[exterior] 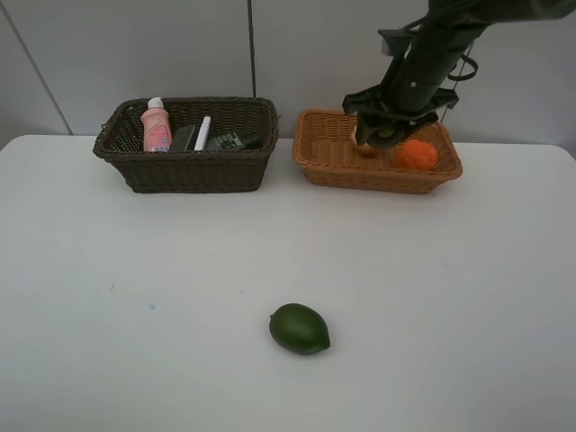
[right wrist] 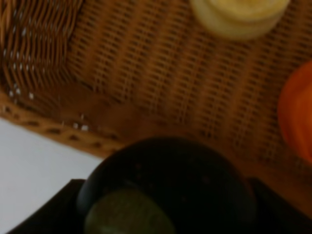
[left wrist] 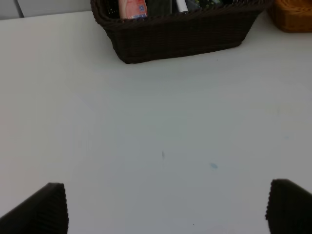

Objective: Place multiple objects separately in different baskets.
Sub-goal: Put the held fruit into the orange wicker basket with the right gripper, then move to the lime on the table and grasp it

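Observation:
My right gripper (exterior: 385, 135) is shut on the dark mangosteen (right wrist: 165, 187) and holds it over the light orange-tan basket (exterior: 328, 157). In that basket lie the orange (exterior: 418, 154) and the pale bread bun. The dark brown basket (exterior: 189, 166) holds the pink bottle (exterior: 156, 126), the black eraser (exterior: 184, 138), the white marker (exterior: 203, 132) and the dark green bottle (exterior: 236, 140). The green fruit (exterior: 299, 328) lies alone on the white table at the front middle. My left gripper (left wrist: 165, 207) is open and empty above the table, short of the dark brown basket (left wrist: 180, 36).
The white table (exterior: 108, 297) ends at a grey wall behind the baskets. The two baskets stand side by side at the back with a small gap between them.

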Robot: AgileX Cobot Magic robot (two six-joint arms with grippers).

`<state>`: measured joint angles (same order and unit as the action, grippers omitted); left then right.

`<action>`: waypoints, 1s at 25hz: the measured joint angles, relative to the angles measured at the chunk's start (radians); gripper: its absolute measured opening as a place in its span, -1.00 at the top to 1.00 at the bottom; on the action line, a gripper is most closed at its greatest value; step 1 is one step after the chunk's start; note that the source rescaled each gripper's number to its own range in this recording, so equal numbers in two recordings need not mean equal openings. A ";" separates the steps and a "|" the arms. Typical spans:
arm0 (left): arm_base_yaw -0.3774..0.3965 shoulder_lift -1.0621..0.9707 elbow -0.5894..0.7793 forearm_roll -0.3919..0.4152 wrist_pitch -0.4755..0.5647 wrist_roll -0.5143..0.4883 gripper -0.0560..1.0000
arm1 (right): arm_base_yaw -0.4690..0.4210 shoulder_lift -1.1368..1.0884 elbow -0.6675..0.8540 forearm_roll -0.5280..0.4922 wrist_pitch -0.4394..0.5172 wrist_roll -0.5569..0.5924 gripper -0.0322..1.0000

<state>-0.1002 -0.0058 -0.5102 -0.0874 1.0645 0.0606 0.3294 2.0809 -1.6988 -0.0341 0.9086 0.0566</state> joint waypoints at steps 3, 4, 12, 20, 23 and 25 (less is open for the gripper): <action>0.000 0.000 0.000 0.000 0.000 0.000 -1.00 | 0.000 0.103 -0.116 -0.021 0.026 -0.001 0.68; 0.000 0.000 0.000 0.000 0.000 0.000 -1.00 | 0.000 0.131 -0.146 -0.026 0.029 -0.001 0.53; 0.000 0.000 0.000 0.000 0.000 0.000 -1.00 | -0.001 0.207 -0.196 -0.069 0.048 -0.001 -0.94; 0.000 0.000 0.000 0.000 0.000 0.000 -1.00 | -0.001 0.193 -0.310 -0.005 0.292 -0.001 -0.99; 0.000 0.000 0.000 0.000 0.000 0.000 -1.00 | -0.001 0.141 -0.292 0.064 0.301 -0.001 -0.99; 0.000 0.000 0.000 0.000 0.000 0.000 -1.00 | -0.001 0.091 -0.251 0.093 0.305 -0.001 -0.99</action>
<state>-0.1002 -0.0058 -0.5102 -0.0874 1.0645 0.0606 0.3284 2.1722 -1.9499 0.0587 1.2132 0.0558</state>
